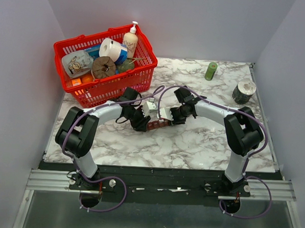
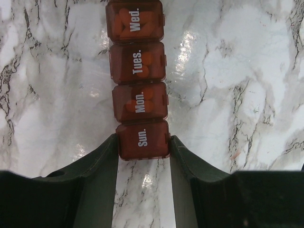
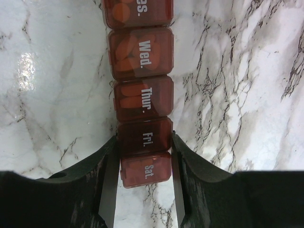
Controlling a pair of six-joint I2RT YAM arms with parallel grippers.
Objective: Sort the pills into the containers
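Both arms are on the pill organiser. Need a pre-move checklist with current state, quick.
1. Left gripper clamped on the Sun end of the dark red-brown plastic pill strip: ok, its fingers press both sides.
2. Right gripper clamped on the Fri/Sat end: ok.
3. All seven lids shut: ok.
4. Orange pills visible in Mon to Thur: ok. Sun, Fri, Sat: cannot tell.
5. Strip resting on the white marble-patterned table: cannot tell.
6. Left arm clear of the red plastic basket: cannot tell, they sit close in the top view.
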